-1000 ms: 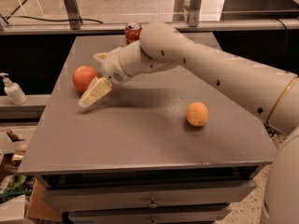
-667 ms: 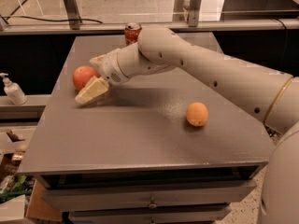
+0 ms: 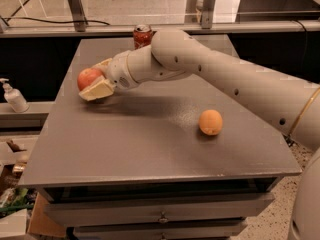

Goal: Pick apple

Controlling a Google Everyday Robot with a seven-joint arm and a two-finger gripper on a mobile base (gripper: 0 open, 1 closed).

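Observation:
The apple point(image 3: 87, 77), round and reddish with a pale highlight, sits at the left edge of the grey table point(image 3: 150, 144). My gripper point(image 3: 93, 80) reaches in from the right and its two cream fingers hold the apple between them, the near finger point(image 3: 98, 90) under its front and the far one point(image 3: 103, 64) behind it. The jaws press against the apple's sides. The apple rests at about table height.
A smaller orange fruit point(image 3: 210, 122) lies on the table's right half. A red soda can point(image 3: 142, 35) stands at the back edge behind my arm. A soap bottle point(image 3: 13, 97) stands on a lower ledge left of the table. Drawers sit below the front edge.
My gripper has moved left until its fingers sit on both sides of the apple, and the gap between them has narrowed. The apple has shifted slightly up and left.

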